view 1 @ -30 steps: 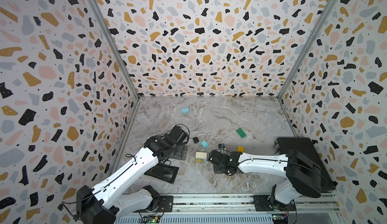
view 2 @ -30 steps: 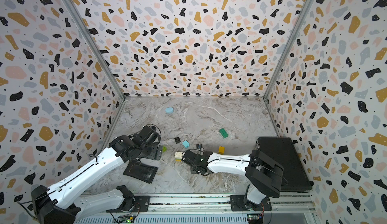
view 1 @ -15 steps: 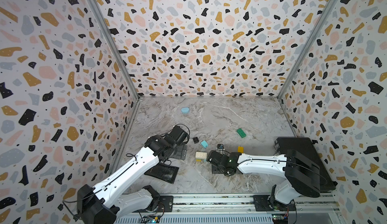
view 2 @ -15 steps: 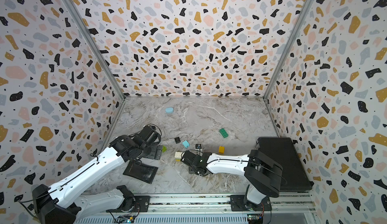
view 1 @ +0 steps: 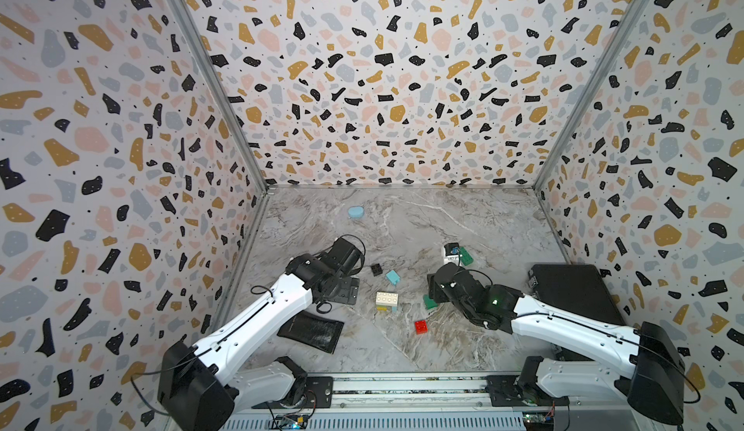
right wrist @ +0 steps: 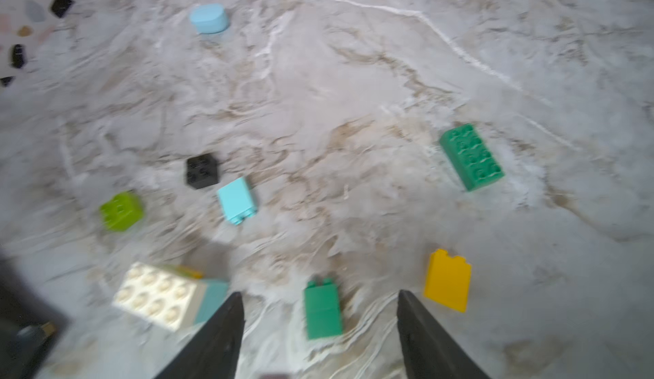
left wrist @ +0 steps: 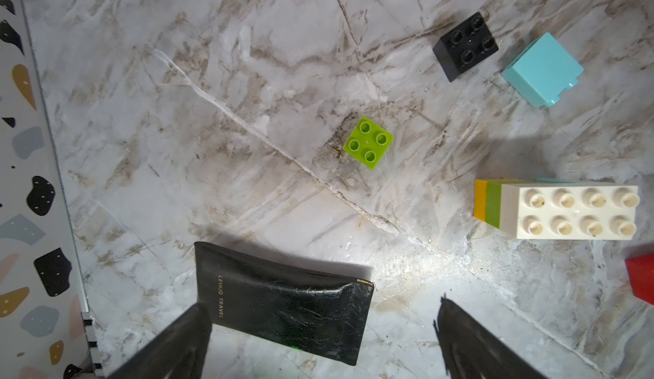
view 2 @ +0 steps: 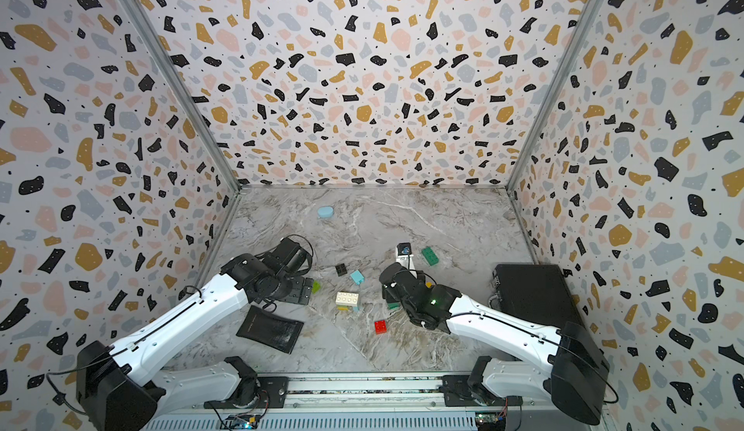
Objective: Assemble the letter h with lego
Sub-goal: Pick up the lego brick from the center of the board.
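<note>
1. The right gripper (right wrist: 319,297) hangs with its fingers spread on either side of the small green brick (right wrist: 323,315). The brick lies on its side on the marble table (view 1: 402,227), apparently clear of both, at lower centre in both top views.
2. The left gripper (view 1: 345,291) has its fingers wide apart and holds nothing. It sits left of centre, above the black pouch (left wrist: 283,306).
3. The rest of the lego lies loose around mid-floor: the white-topped stack (left wrist: 569,212), black brick (left wrist: 465,46), light-blue brick (left wrist: 541,69), lime brick (left wrist: 368,142), red brick (view 1: 421,326), long dark green brick (right wrist: 471,156) and yellow brick (right wrist: 447,280). No h shape shows yet.
4. Risk: an off-centre squeeze could land one finger first, skidding or twisting the tipped green brick towards the yellow brick just beside it.
5. Risk: the right arm sits near the red brick and the stack, so a low sweep could knock either.
6. The right wrist view is blurred, so the gaps at the fingers are uncertain.
7. In the top views the right gripper covers most of the green brick, and the stack's lower layers show only at one edge.
</note>
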